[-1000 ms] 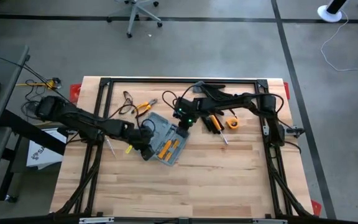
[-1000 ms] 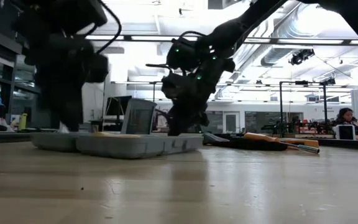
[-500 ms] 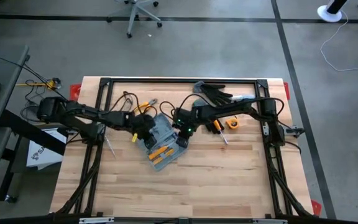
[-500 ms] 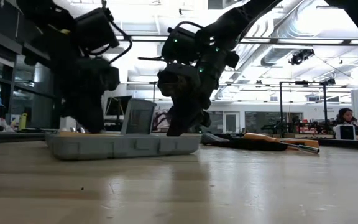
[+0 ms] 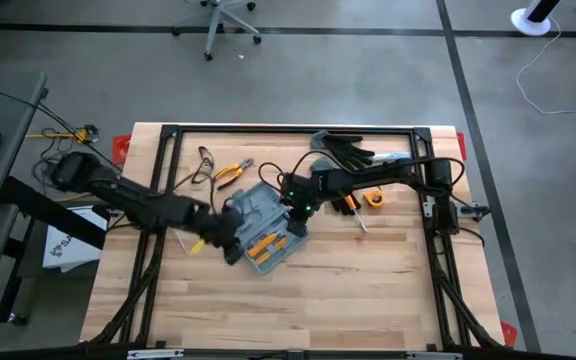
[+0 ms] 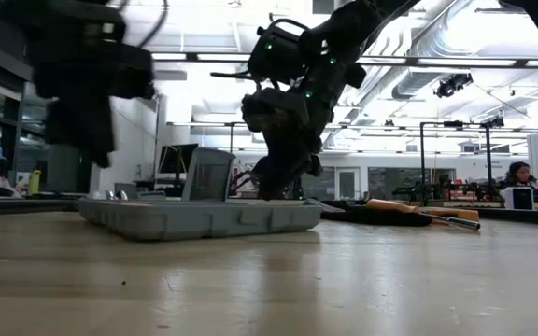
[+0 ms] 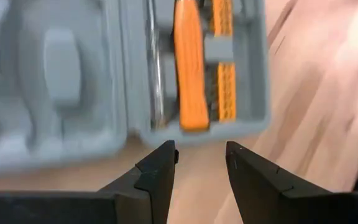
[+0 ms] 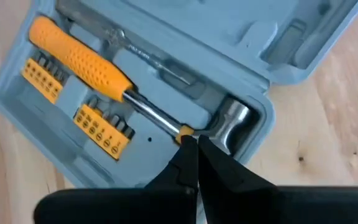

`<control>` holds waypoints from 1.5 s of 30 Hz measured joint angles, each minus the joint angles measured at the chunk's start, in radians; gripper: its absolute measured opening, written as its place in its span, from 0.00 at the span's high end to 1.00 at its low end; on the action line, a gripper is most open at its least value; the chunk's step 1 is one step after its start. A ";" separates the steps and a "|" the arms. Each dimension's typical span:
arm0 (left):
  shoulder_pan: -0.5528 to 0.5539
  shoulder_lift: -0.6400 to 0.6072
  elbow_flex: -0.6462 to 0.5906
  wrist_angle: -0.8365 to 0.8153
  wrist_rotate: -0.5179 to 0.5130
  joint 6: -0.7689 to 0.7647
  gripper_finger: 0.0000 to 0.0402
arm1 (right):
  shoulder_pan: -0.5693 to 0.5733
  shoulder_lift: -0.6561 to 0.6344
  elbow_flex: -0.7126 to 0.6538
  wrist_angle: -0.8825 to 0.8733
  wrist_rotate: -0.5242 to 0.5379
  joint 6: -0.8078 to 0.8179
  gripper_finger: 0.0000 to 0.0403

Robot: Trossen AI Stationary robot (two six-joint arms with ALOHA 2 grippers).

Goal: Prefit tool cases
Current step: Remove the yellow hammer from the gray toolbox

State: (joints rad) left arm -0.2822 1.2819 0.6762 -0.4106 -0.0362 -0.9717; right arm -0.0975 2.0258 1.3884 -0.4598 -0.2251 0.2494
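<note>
tool case (image 5: 265, 232) has been turned and slid since a second ago; it now lies open and flat at mid table, lid half to the far left. left gripper (image 7: 199, 163) has backed off its near-left edge, fingers parted, holding nothing. right gripper (image 8: 194, 163) is pinched shut with nothing in it, tip pressed at the hammer (image 8: 166, 121) seated in the tray; likely seating it, judging by this. case is moulded grey-blue plastic with rounded corners. hammer has ribbed orange grip, steel shaft. orange bit strips (image 8: 104, 127). bare wood table (image 5: 368, 290).
</note>
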 joint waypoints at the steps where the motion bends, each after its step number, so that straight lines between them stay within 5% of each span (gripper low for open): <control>1: -0.028 0.002 -0.010 0.002 -0.011 -0.035 0.66 | 0.000 0.000 0.000 -0.005 0.000 -0.006 1.00; 10: -0.078 0.052 -0.143 0.081 -0.063 -0.219 0.66 | -0.008 -0.011 -0.115 0.081 -0.035 0.023 1.00; 25: 0.301 0.064 -0.198 0.292 0.093 0.133 0.66 | -0.019 -0.007 -0.175 0.170 -0.085 0.117 1.00; 31: 0.340 0.045 -0.126 0.195 0.228 0.203 0.66 | -0.021 -0.007 -0.175 0.173 -0.085 0.117 1.00; 45: 0.282 -0.002 0.071 -0.087 0.101 0.320 0.66 | -0.037 -0.008 -0.174 0.225 -0.081 0.137 1.00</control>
State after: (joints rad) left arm -0.0001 1.2802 0.7472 -0.4971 0.0647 -0.6514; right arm -0.1347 2.0181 1.2140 -0.2353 -0.3057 0.3868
